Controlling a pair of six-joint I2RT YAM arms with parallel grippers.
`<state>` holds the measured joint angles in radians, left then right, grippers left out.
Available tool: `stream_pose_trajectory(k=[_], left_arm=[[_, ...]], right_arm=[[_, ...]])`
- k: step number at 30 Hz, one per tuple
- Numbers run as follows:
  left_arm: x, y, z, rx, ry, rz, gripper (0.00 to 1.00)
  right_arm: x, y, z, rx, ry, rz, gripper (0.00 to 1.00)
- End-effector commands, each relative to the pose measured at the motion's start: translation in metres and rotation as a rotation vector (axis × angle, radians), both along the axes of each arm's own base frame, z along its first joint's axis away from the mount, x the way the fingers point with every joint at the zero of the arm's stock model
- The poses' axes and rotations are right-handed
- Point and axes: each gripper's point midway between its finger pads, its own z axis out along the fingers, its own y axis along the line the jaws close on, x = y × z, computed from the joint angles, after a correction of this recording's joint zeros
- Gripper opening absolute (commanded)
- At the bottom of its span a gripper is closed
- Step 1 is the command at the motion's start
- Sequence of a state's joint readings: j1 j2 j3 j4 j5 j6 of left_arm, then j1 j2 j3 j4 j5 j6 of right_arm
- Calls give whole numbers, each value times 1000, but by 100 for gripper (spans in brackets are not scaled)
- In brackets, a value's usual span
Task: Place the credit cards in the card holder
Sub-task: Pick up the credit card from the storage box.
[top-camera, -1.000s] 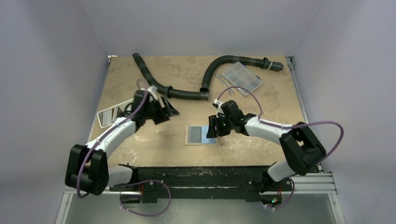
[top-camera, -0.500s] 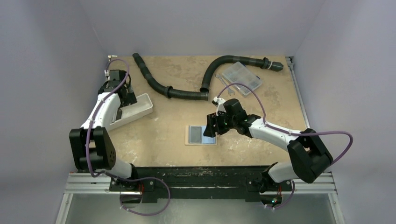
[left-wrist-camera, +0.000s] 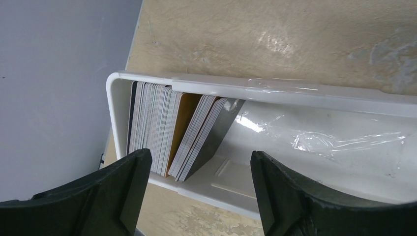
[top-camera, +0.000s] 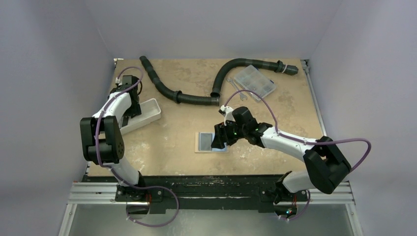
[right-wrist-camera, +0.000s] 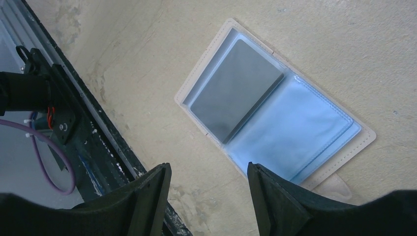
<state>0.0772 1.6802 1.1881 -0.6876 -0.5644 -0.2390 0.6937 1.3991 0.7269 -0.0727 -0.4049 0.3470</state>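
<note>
The card holder (top-camera: 218,147) lies open and flat on the table, pale blue inside (right-wrist-camera: 300,132). One grey credit card (right-wrist-camera: 236,96) sits in its left pocket. My right gripper (right-wrist-camera: 206,172) is open and empty, hovering just above the holder's near edge; in the top view it (top-camera: 220,140) covers the holder's right half. My left gripper (left-wrist-camera: 199,162) is open and empty above the left end of the white tray (left-wrist-camera: 295,88). A stack of credit cards (left-wrist-camera: 162,128) stands on edge there. In the top view the left gripper (top-camera: 129,107) is at the far left.
Two black corrugated hoses (top-camera: 167,89) (top-camera: 241,65) lie across the back. A clear compartment box (top-camera: 254,81) and small metal wrenches (top-camera: 236,91) sit at the back right. The black rail (top-camera: 211,181) runs along the near edge. The left wall is close to the tray (top-camera: 150,112).
My left arm has swung from the table's middle out to the tray at the far left. My right gripper has shifted slightly left over the holder.
</note>
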Motion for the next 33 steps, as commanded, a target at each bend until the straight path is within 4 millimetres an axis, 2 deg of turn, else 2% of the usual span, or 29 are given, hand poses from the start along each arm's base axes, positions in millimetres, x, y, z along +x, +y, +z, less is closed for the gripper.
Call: stream_pose_trajectory(k=[1, 5, 12, 33], left_arm=[[2, 12, 6, 74, 18, 19, 78], [-5, 18, -4, 111, 63, 37, 73], [-3, 20, -10, 121, 73, 40, 62], [-1, 24, 8, 150, 34, 56, 25]], right_arm=[[2, 5, 14, 43, -53, 26, 67], [1, 5, 12, 40, -51, 28, 66], [0, 6, 12, 40, -48, 34, 66], [-4, 9, 13, 41, -51, 50, 65]])
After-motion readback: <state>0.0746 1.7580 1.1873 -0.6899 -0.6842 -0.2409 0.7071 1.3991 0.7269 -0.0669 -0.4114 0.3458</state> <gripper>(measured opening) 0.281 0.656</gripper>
